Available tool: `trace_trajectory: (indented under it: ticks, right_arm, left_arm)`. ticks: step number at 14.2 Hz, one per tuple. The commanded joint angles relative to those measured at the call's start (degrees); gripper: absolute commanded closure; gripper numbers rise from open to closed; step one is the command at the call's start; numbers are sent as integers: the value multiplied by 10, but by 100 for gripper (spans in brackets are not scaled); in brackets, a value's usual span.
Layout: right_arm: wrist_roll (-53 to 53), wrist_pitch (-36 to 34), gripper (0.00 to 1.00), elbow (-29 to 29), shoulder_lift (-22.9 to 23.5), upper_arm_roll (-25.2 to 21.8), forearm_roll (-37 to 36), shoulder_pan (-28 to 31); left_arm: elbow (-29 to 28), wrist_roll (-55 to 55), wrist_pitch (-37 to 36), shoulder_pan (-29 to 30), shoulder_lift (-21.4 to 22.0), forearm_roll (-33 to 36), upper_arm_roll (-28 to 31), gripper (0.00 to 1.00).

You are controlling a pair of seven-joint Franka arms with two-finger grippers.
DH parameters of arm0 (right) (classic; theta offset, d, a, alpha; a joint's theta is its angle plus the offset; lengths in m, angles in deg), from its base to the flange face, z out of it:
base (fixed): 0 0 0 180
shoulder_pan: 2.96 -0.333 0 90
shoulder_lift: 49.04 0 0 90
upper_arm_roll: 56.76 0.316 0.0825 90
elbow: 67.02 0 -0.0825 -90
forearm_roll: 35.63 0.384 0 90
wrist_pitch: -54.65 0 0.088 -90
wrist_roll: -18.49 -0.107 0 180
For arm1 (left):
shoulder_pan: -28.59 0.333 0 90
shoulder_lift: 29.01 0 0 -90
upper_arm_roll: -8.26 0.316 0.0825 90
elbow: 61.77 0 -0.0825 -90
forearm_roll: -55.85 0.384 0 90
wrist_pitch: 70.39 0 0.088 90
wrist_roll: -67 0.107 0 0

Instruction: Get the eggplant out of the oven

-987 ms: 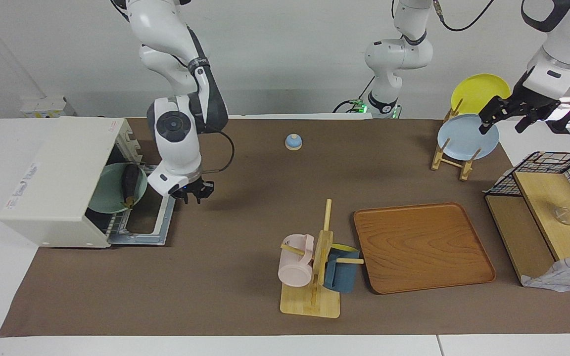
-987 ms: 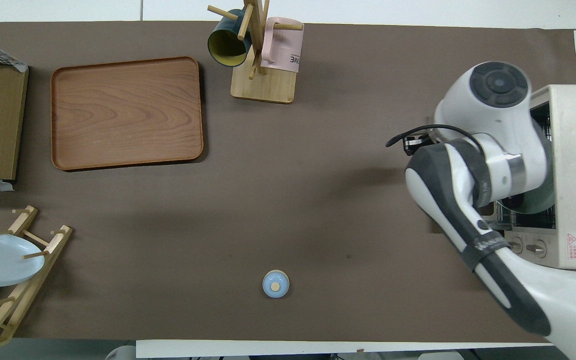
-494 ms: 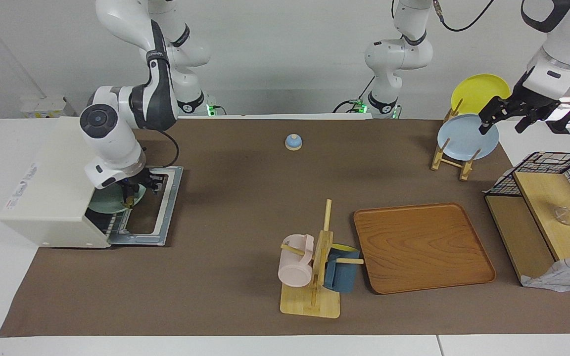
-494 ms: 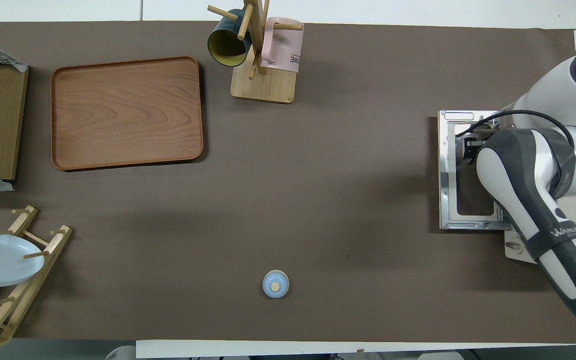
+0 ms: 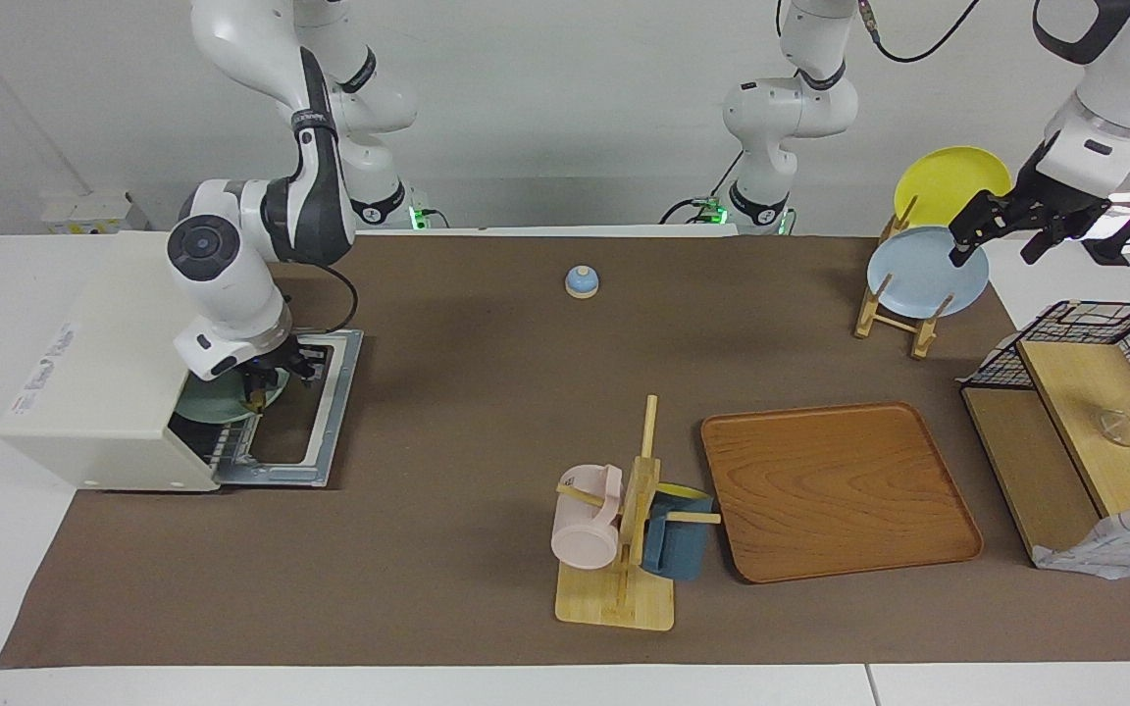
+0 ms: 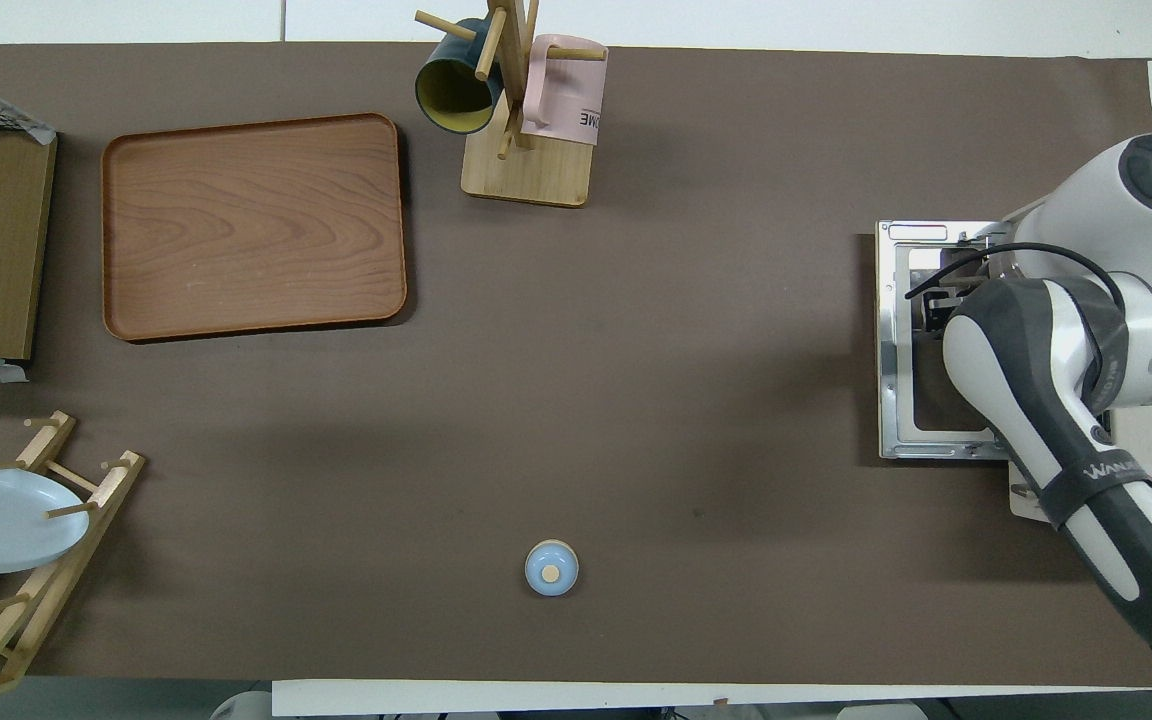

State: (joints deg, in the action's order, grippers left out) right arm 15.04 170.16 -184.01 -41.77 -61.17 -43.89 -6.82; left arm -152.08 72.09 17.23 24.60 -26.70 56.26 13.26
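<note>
The right claw (image 5: 259, 378) hides most of the eggplant (image 5: 256, 398).

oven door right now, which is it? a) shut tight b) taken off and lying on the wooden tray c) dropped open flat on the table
c: the oven has its door folded down flat on the table in front of it, and the right hand reaches in at the open mouth over the green plate.
</note>
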Motion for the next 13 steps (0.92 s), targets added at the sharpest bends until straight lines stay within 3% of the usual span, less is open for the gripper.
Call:
trace_trajectory:
  ticks: [1, 6, 8, 11, 13]
  right_arm:
    - [20, 19, 55, -39, -26, 5, -16, 10]
    - [33, 17, 94, -38, -26, 5, -33, 3]
    - [33, 12, 100, -34, -26, 7, -38, 2]
    - [30, 2, 100, -28, -25, 8, -62, -25]
    - [21, -47, 100, 19, -16, 9, -62, -60]
  left_arm:
    - [-3, 0, -9, 2, 6, 6, 0, 0]
    - [-3, 0, -9, 2, 6, 6, 0, 0]
    - [-3, 0, -9, 2, 6, 6, 0, 0]
    - [-3, 0, -10, 2, 6, 6, 0, 0]
    - [-3, 0, -11, 3, 6, 6, 2, 0]
